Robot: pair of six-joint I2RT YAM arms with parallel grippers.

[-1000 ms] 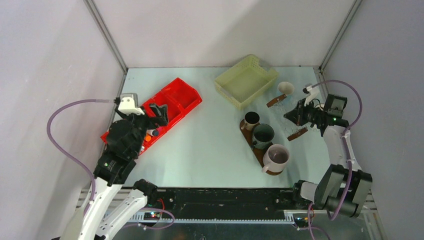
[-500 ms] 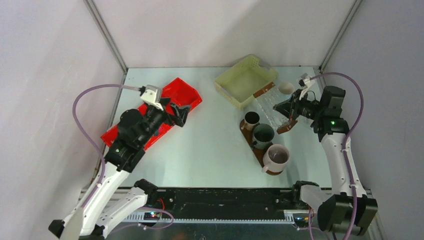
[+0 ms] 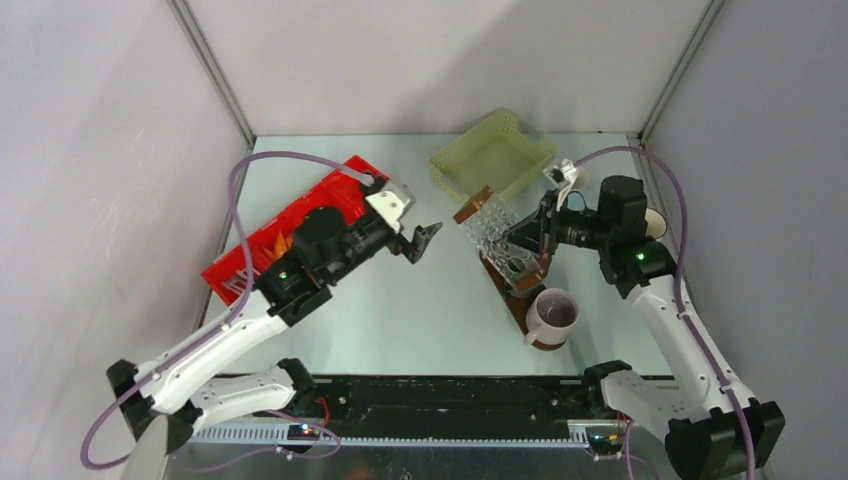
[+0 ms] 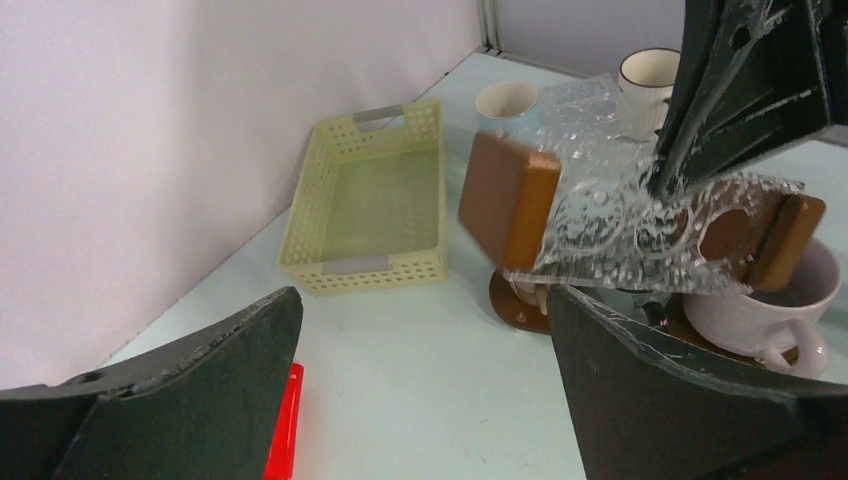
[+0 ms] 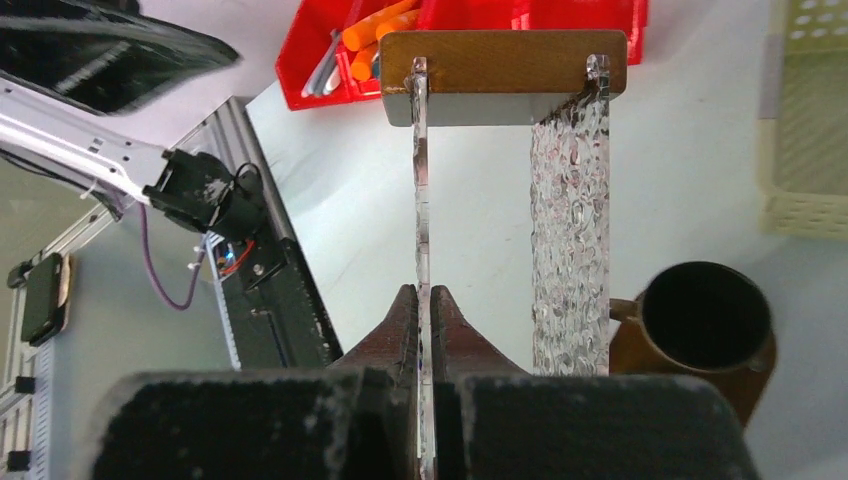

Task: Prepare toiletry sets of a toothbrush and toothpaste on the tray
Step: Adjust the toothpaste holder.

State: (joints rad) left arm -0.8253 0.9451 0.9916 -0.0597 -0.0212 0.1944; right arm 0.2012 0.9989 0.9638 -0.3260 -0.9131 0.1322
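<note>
Right hand (image 5: 427, 298) is clamped tight on the thin edge of a clear, bubbly-textured plastic rack (image 5: 570, 230) with a brown wooden end block (image 5: 505, 62) at each end. The rack has two upright panels, and the fingers pinch the left one as the wrist camera sees it. It is held in the air, tilted, above the far end of the dark brown oval wooden tray (image 3: 516, 303).

The tray lies on the pale bench (image 3: 400, 310), right of centre. On it a small dark brown mug (image 5: 700, 318) stands at the far end and a mauve-grey mug (image 3: 553, 313) at the near end. The middle of the tray is hidden under the rack from above.

Left hand (image 3: 422, 243) is spread wide and holds nothing — it hangs over bare bench between the red compartmented plastic bin (image 3: 255, 240) and the tray, facing the rack, not touching it.

Orange wedge-shaped toothpaste tubes (image 5: 372, 45) lie in the red bin at the left side of the bench, well apart from the tray. The pale yellow mesh basket (image 4: 365, 268) sits at the far side, just beyond the tray's far end.

A pale mug (image 4: 505, 100) and a white dark-rimmed mug (image 4: 650, 72) stand past the rack — whether they are on the bench or the tray I cannot tell from the left wrist view.
</note>
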